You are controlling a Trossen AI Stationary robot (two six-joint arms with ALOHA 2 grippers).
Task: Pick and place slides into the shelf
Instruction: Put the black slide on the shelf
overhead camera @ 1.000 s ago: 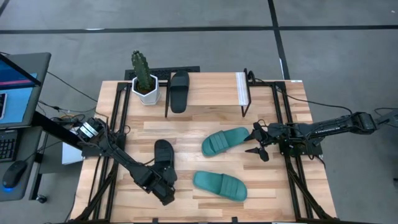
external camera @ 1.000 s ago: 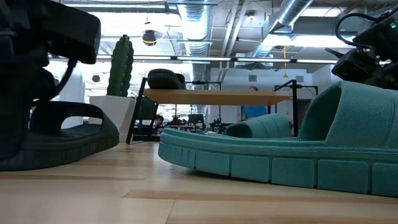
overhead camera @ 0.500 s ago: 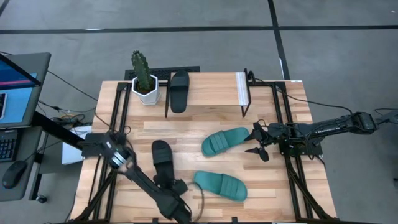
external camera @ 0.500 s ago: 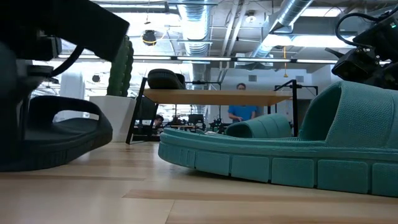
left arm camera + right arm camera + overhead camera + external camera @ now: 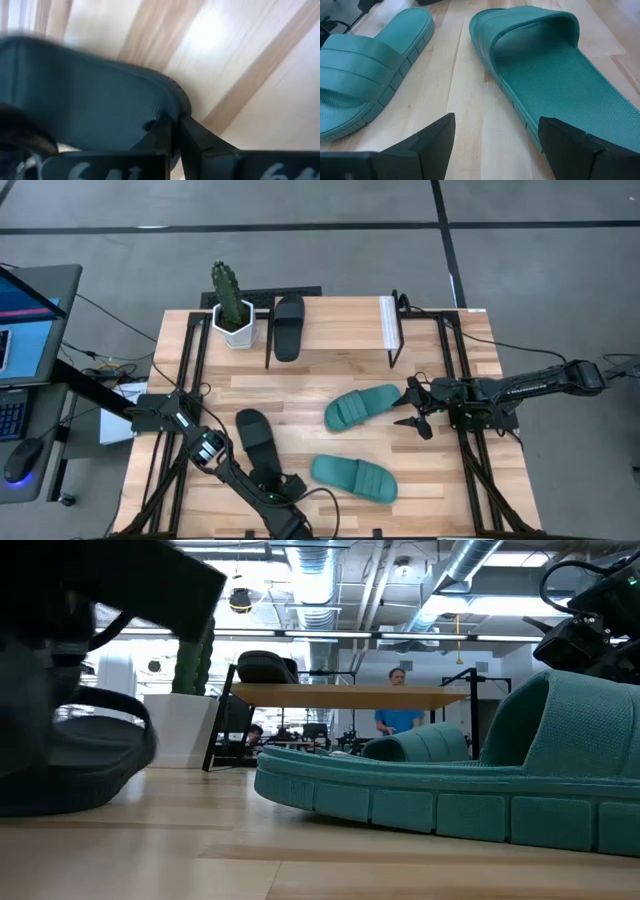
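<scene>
One black slide (image 5: 255,445) lies on the plank table with my left gripper (image 5: 283,486) shut on its near end. In the low view this slide (image 5: 70,755) shows at the left, under the left arm. Two teal slides lie flat on their soles: one at mid table (image 5: 362,406), one nearer (image 5: 353,478). My right gripper (image 5: 413,408) is open, just right of the mid-table teal slide (image 5: 545,75), touching nothing. The second black slide (image 5: 288,326) rests on the shelf's wooden top (image 5: 340,695). My left gripper pinches the black slide's curved rim (image 5: 172,107) at its near end between the two fingers (image 5: 162,135). The arm comes at it low, from the table's near-left side. The slide's far end (image 5: 245,420) looks to lie on the table.
A cactus in a white pot (image 5: 232,308) stands left of the shelf (image 5: 388,323) at the far edge. Black frame rails run along both table sides (image 5: 455,380). Bare planks lie between the shelf and the slides. A person (image 5: 397,705) stands in the room behind.
The left arm has swung its gripper toward the table's near edge, keeping its hold on the black slide. The slide has turned: its far end has swung toward the table's left, and the whole slide has slid a little nearer. The right arm has kept still.
</scene>
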